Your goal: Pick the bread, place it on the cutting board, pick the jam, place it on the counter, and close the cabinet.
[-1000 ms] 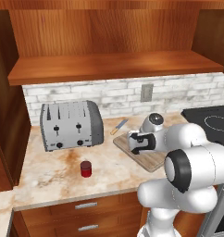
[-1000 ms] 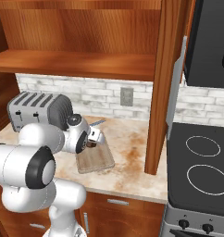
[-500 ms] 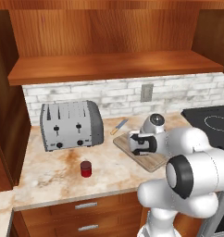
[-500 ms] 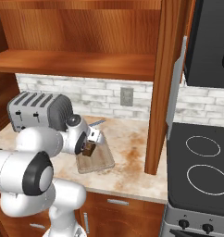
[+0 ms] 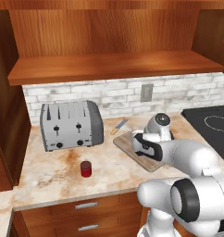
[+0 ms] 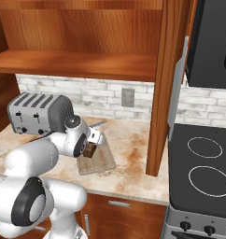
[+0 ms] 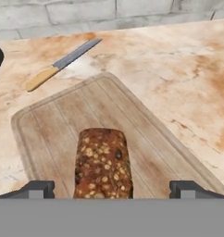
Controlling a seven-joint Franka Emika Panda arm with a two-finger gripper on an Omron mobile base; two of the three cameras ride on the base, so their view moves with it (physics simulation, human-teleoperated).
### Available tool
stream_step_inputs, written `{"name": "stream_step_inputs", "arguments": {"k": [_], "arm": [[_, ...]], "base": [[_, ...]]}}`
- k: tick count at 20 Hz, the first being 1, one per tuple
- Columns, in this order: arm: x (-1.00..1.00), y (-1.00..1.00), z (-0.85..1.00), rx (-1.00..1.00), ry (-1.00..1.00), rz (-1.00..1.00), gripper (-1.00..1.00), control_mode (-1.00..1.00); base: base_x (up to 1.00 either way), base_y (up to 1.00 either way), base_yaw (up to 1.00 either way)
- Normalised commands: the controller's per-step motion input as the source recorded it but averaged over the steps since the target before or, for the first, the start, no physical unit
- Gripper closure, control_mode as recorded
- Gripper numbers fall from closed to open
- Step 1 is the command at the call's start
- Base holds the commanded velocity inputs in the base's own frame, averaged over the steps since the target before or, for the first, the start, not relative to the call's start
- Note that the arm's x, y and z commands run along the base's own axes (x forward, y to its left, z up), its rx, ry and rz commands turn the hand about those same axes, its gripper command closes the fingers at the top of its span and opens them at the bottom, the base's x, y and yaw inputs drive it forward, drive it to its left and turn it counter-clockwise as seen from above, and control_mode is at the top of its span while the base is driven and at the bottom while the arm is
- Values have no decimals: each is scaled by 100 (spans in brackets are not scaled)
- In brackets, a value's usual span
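The bread (image 7: 103, 164), a dark seeded loaf, lies flat on the wooden cutting board (image 7: 132, 115). My gripper (image 7: 112, 189) hangs low over it, open, with one fingertip (image 7: 37, 189) far to each side and neither touching the loaf. From the right base view the bread (image 6: 90, 150) sits on the cutting board (image 6: 100, 162) just under the gripper (image 6: 91, 144). In the left base view the gripper (image 5: 146, 149) covers part of the cutting board (image 5: 125, 141). The red jam (image 5: 86, 169) stands on the counter (image 5: 49, 176) in front of the toaster. The cabinet door (image 6: 164, 84) stands open.
A silver toaster (image 5: 72, 125) stands at the back left. A knife (image 7: 63, 62) lies behind the board near the brick wall. A black stove (image 6: 203, 163) adjoins the counter on the right, and the open door's edge hangs above the counter beside it.
The jaws have spread wide and let go of the bread, which now rests on the board. The arm has clearly moved.
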Motion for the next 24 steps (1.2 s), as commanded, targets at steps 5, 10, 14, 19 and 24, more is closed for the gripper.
{"name": "stream_step_inputs", "arguments": {"k": [5,10,14,19,24], "arm": [[-15,-9,18,0,-2,0,-100,-100],[-14,-4,19,0,-9,0,-100,-100],[-19,-4,18,0,-8,1,-100,-100],[-23,-8,19,0,-8,0,-100,-100],[-25,-10,19,0,-7,1,-100,-100]], "base": [[0,0,0],[0,0,0],[0,0,0],[0,0,0],[0,0,0]]}}
